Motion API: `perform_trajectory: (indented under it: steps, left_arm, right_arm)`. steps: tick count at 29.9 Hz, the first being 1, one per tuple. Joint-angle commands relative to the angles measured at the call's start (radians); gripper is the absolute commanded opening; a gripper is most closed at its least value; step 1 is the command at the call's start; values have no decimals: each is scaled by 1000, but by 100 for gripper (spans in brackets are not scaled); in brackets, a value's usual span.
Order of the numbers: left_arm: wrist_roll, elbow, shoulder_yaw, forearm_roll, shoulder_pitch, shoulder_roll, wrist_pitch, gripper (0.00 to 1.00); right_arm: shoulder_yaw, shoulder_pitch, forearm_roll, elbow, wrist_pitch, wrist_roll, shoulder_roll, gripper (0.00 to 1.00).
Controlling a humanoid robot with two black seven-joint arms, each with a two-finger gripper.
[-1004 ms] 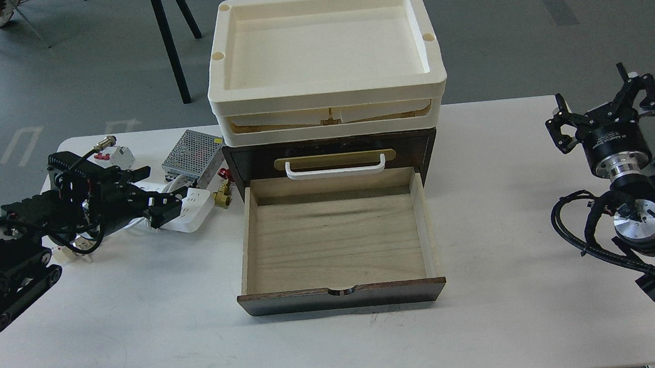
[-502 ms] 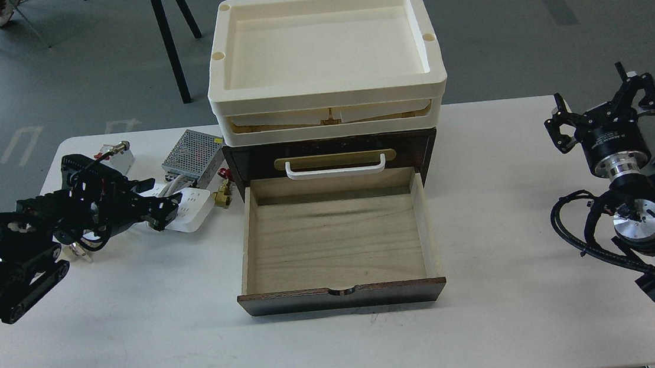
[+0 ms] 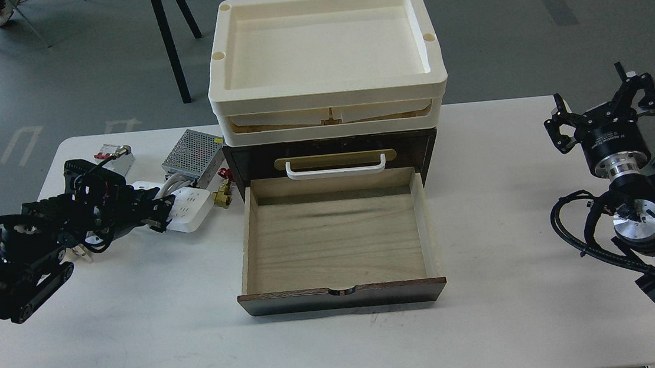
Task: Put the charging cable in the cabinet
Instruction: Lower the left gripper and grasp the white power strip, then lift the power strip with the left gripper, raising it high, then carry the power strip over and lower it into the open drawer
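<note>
The charging cable (image 3: 192,207), a white power strip with a white cord round it, lies on the table left of the cabinet (image 3: 330,148). The cabinet's lower pale wood drawer (image 3: 332,240) is pulled out and holds nothing. My left gripper (image 3: 156,208) is at the strip's left end, fingers apart above and below that end; I cannot tell if they touch it. My right gripper (image 3: 605,109) is open and empty at the table's far right, well away from the cabinet.
A cream tray (image 3: 222,68) sits on top of the cabinet. A silver perforated box (image 3: 191,151), a small white breaker with red switches (image 3: 114,155) and brass fittings (image 3: 223,196) lie close behind and beside the strip. White table (image 3: 138,319).
My left arm has dropped lower and the gripper is still at the strip's left end. The right arm has not moved.
</note>
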Motion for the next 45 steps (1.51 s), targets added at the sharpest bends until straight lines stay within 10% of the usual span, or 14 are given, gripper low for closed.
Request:
perform_trajectory:
  steps: [1, 22, 32, 45]
  left_arm:
    - [-1, -1, -4, 0, -3, 1, -19, 11]
    - [-29, -205, -3, -15, -288, 315, -76, 3]
    - [-38, -740, -37, -24, -624, 532, -335, 3]
    - [-67, -1090, -143, -93, -651, 287, -442, 3]
  right_arm:
    - [0, 0, 0, 0, 0, 0, 1, 100]
    - [0, 0, 0, 0, 0, 0, -1, 100]
    - [-1, 0, -1, 0, 0, 0, 1, 100]
    - [-1, 0, -1, 1, 0, 0, 1, 100]
